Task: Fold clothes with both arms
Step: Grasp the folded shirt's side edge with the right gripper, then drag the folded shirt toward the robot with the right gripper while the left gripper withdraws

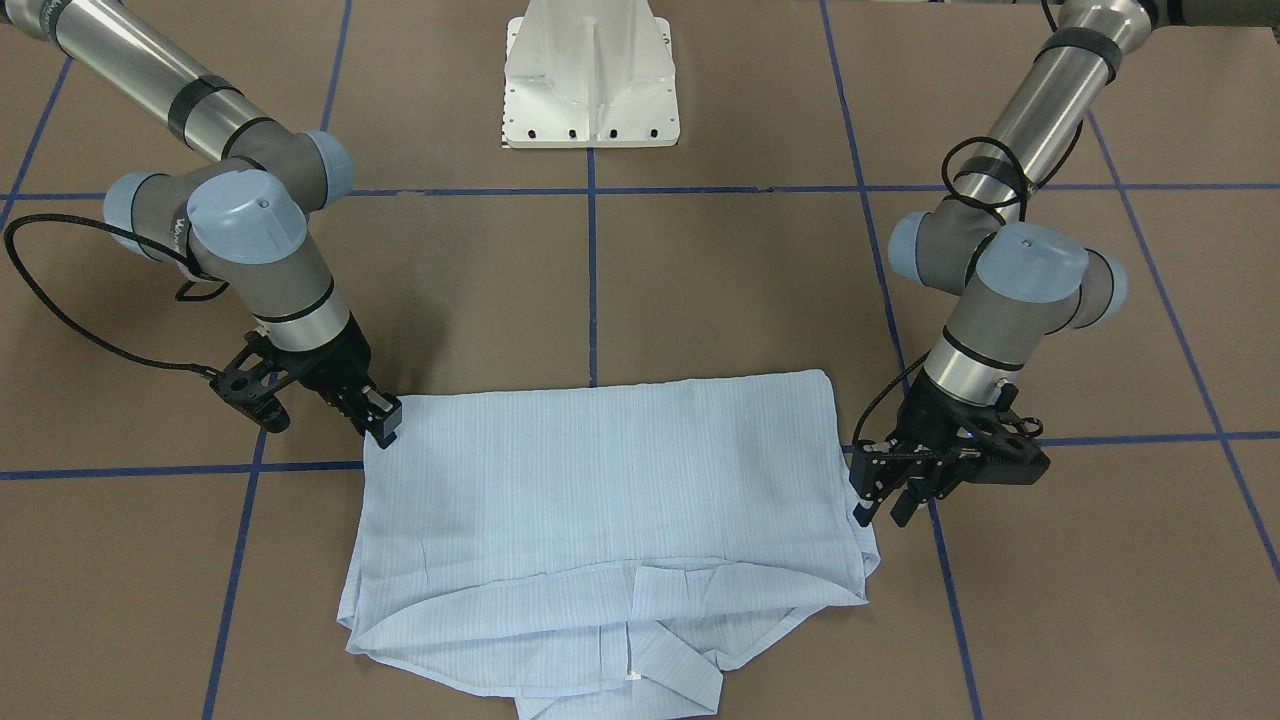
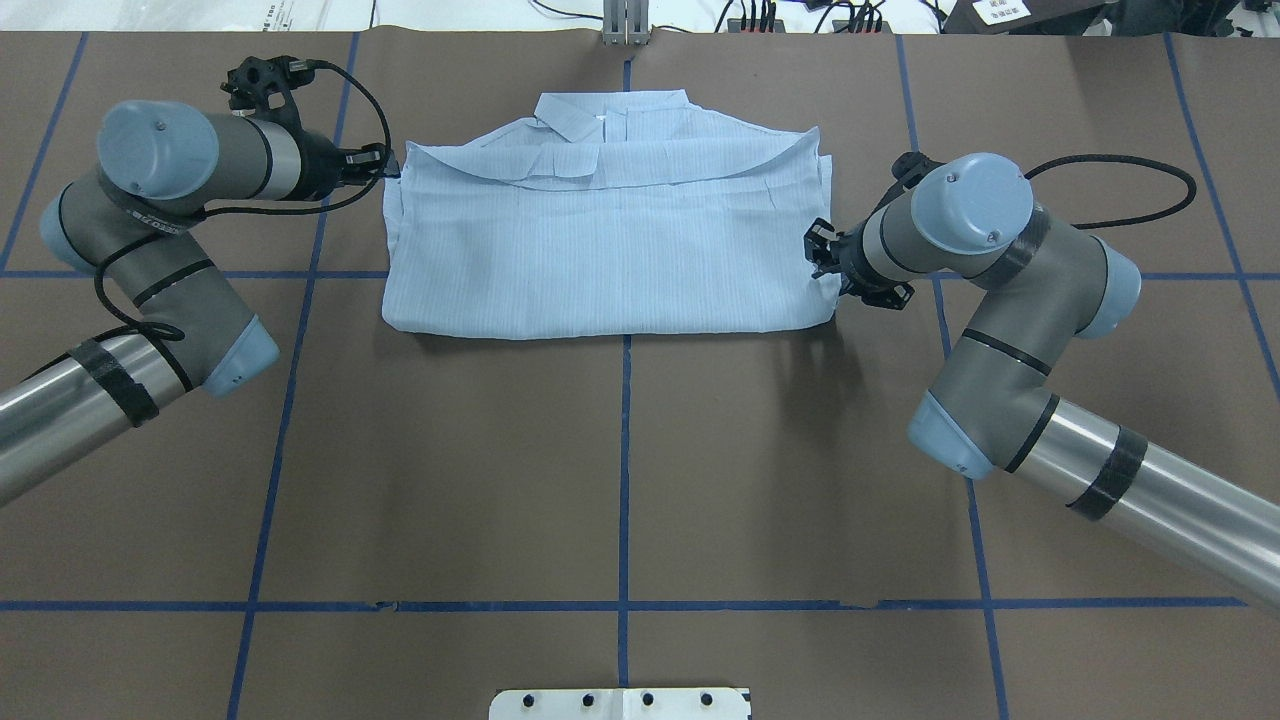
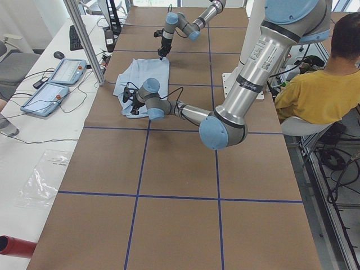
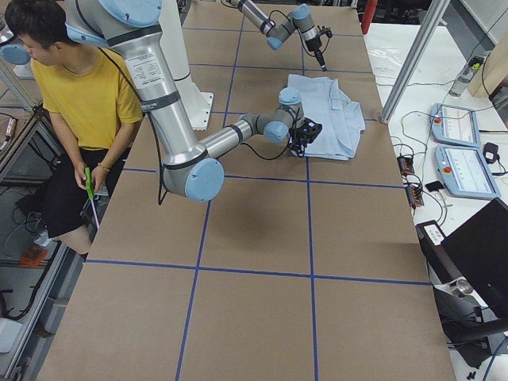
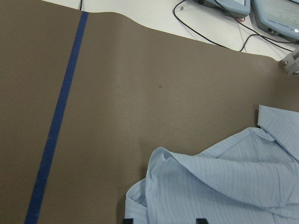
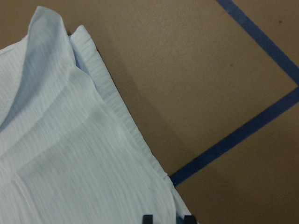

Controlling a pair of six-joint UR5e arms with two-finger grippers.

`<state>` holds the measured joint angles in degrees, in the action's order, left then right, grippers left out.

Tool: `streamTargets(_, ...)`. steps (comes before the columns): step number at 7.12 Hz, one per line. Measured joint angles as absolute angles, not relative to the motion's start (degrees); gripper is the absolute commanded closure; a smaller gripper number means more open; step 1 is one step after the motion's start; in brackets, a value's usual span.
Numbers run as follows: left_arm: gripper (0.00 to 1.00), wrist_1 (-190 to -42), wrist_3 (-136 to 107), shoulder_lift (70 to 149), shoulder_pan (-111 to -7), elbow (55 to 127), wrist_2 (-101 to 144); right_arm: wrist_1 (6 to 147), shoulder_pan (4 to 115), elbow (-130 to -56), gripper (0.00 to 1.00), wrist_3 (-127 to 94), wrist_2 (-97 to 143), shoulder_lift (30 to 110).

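The light blue striped shirt (image 1: 600,480) (image 2: 600,240) lies folded into a flat rectangle on the brown table, its collar (image 2: 610,110) on the side far from the robot. My left gripper (image 1: 883,515) (image 2: 388,165) stands open at the shirt's collar-side corner, and in the left wrist view the cloth (image 5: 224,186) lies between its tips (image 5: 163,220). My right gripper (image 1: 385,425) (image 2: 818,252) is at the opposite side edge, near the folded edge. Its tips (image 6: 168,218) stand slightly apart over the cloth's edge (image 6: 60,149).
The white pedestal base (image 1: 590,80) stands behind the shirt. Blue tape lines (image 2: 625,450) cross the table. A person in yellow (image 3: 320,90) (image 4: 87,87) sits beside the robot. Control tablets (image 3: 56,79) and cables (image 2: 760,15) lie past the table's far edge.
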<state>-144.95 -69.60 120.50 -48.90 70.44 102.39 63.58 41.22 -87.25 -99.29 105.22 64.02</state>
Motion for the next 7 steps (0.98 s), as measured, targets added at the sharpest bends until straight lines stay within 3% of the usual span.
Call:
streamTargets(3,0.45,-144.98,-69.63,120.58,-48.87,70.45,102.39,64.19,41.29,-89.99,1.00,-99.23,105.88,64.66)
streamTargets(7,0.44,-145.00,-70.12,120.74,-48.87,70.72,102.39,80.54,38.65,-113.79,1.00,-103.60,110.91,70.62)
